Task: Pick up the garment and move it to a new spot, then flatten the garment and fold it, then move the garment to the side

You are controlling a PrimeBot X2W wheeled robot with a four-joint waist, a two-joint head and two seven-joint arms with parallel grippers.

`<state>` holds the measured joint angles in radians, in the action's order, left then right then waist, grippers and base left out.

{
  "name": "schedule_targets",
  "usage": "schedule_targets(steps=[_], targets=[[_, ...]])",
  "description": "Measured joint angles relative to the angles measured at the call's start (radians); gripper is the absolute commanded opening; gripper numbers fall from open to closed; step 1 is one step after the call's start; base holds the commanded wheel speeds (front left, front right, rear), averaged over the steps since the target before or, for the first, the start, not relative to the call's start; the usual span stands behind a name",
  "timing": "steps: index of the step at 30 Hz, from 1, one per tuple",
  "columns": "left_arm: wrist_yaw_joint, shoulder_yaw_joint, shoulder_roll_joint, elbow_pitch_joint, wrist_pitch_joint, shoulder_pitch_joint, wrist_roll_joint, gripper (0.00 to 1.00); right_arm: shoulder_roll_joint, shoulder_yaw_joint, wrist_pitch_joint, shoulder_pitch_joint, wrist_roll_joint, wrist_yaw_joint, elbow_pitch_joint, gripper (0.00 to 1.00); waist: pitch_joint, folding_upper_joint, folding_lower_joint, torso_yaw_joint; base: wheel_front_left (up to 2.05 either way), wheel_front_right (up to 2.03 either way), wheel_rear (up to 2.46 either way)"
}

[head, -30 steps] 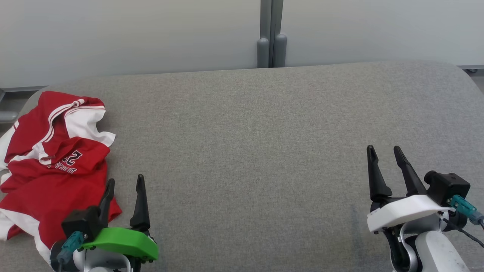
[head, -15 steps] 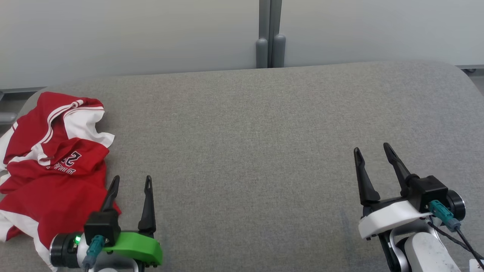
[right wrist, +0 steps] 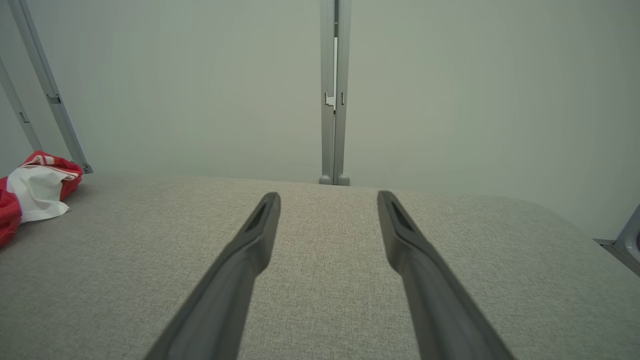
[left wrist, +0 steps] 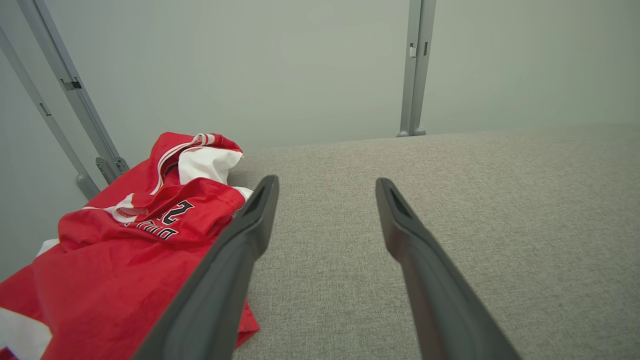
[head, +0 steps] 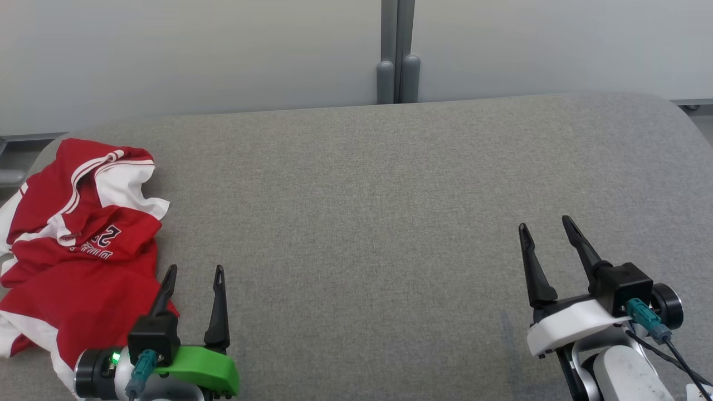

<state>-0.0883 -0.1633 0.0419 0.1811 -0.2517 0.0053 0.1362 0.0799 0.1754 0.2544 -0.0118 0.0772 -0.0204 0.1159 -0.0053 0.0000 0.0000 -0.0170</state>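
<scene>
A crumpled red and white garment (head: 78,250) with dark lettering lies bunched at the left end of the grey table (head: 362,223). In the left wrist view the garment (left wrist: 125,240) sits left of my fingers. My left gripper (head: 195,272) hovers open at the garment's near right edge, its left finger over the red cloth and nothing between the jaws. Open as well, my right gripper (head: 546,227) hangs above bare table at the lower right, far from the garment (right wrist: 30,192).
A pale wall panel with a grey vertical post (head: 396,55) stands behind the table. The table's rounded corners show at the far left and far right. Slanted grey rails (left wrist: 65,95) rise behind the garment.
Both grippers have rotated at the wrist; the right one also shifted left. The garment lies as before.
</scene>
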Motion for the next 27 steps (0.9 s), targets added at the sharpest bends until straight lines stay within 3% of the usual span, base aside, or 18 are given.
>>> schedule_targets(steps=[18,27], targets=[[0.000,-0.003,0.000,0.001,0.000,0.000,0.000,1.00,-0.003,-0.006,0.000,0.000,0.000,0.001,0.010,1.00,-0.004,0.0000,0.0000,0.007,0.00,0.00,0.00],[0.000,-0.025,0.000,0.005,0.000,-0.001,-0.001,1.00,-0.003,-0.019,0.000,0.000,0.001,0.001,0.006,1.00,0.000,0.0000,0.0000,0.054,0.00,0.00,0.00]])
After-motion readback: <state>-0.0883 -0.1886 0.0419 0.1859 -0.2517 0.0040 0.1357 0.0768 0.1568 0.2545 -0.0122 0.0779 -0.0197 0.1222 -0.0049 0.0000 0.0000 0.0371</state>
